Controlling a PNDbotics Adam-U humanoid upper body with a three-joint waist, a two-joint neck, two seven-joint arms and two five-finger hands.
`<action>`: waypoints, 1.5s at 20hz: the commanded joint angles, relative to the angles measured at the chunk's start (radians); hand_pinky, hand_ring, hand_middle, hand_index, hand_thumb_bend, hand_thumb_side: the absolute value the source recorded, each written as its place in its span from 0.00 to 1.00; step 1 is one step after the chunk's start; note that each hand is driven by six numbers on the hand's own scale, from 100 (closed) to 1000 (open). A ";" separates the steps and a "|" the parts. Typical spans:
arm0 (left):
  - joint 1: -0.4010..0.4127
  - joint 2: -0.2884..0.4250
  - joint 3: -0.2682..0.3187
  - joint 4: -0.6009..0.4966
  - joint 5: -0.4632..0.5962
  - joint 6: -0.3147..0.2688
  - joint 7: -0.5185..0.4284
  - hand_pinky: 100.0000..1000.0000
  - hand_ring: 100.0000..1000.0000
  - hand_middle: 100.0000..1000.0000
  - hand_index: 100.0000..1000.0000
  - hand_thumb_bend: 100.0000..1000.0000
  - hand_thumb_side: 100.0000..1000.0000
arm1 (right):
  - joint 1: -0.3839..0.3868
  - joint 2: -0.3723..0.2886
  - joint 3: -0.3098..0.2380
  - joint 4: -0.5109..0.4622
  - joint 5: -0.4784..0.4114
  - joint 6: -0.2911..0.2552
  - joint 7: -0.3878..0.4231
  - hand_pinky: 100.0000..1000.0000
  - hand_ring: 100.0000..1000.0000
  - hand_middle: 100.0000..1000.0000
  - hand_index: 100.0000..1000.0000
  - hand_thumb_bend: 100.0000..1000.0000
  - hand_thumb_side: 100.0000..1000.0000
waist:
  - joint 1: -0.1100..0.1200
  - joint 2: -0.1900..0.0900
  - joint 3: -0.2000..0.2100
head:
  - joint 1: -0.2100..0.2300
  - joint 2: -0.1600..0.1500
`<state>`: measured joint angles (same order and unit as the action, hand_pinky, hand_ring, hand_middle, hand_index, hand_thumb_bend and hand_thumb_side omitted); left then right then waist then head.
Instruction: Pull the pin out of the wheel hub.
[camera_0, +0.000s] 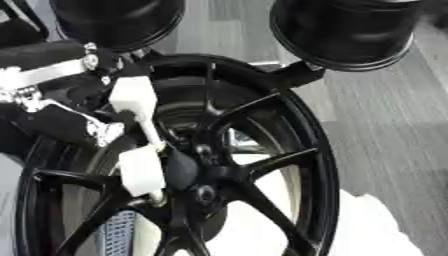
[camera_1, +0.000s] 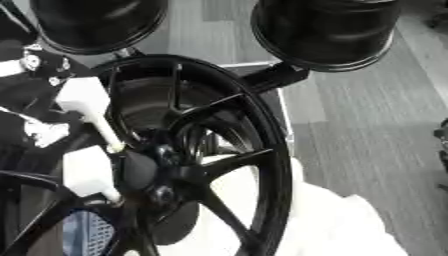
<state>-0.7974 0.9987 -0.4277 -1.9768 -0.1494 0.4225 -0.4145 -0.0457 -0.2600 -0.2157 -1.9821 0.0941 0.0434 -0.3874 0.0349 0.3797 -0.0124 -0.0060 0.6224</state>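
A big black wheel (camera_0: 262, 165) lies flat, so its middle faces up. The left hand (camera_0: 52, 100) reaches in from the left, and its fingers (camera_0: 133, 100) point sideways at the upper white handle, likely to get at the pin. I cannot tell if they pinch it; the pin itself is easy to see. The right hand is not showing.

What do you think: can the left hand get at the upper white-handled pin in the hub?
Probably yes. The left hand sits right beside the pin, whose white handle stands out above the wheel spokes, with nothing between them. Whether it touches yet is unclear.
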 joint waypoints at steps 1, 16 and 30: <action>-0.010 0.014 0.087 -0.002 0.037 -0.009 0.060 0.52 0.30 0.00 0.32 0.00 0.18 | 0.000 -0.012 -0.009 -0.018 -0.002 -0.001 -0.003 0.75 0.55 0.49 0.67 0.00 0.52 | -0.003 -0.021 0.004 | -0.008 -0.013; 0.200 0.102 0.460 0.236 0.203 -0.015 0.381 0.55 0.31 0.00 0.35 0.00 0.25 | 0.006 -0.018 -0.028 -0.018 0.004 -0.009 -0.026 0.75 0.55 0.49 0.68 0.00 0.51 | -0.011 -0.021 0.029 | -0.033 -0.018; 0.268 0.090 0.539 0.647 -0.026 -0.242 0.166 0.89 0.82 0.63 0.91 0.00 0.32 | 0.006 -0.027 -0.034 -0.018 -0.002 -0.016 -0.032 0.75 0.55 0.49 0.68 0.00 0.51 | -0.019 -0.037 0.022 | -0.039 -0.027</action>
<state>-0.5197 1.0539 0.0909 -1.3393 -0.1417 0.2000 -0.2152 -0.0354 -0.2604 -0.2405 -1.9821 0.0941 0.0294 -0.4171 0.0156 0.3648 0.0094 -0.0449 0.6102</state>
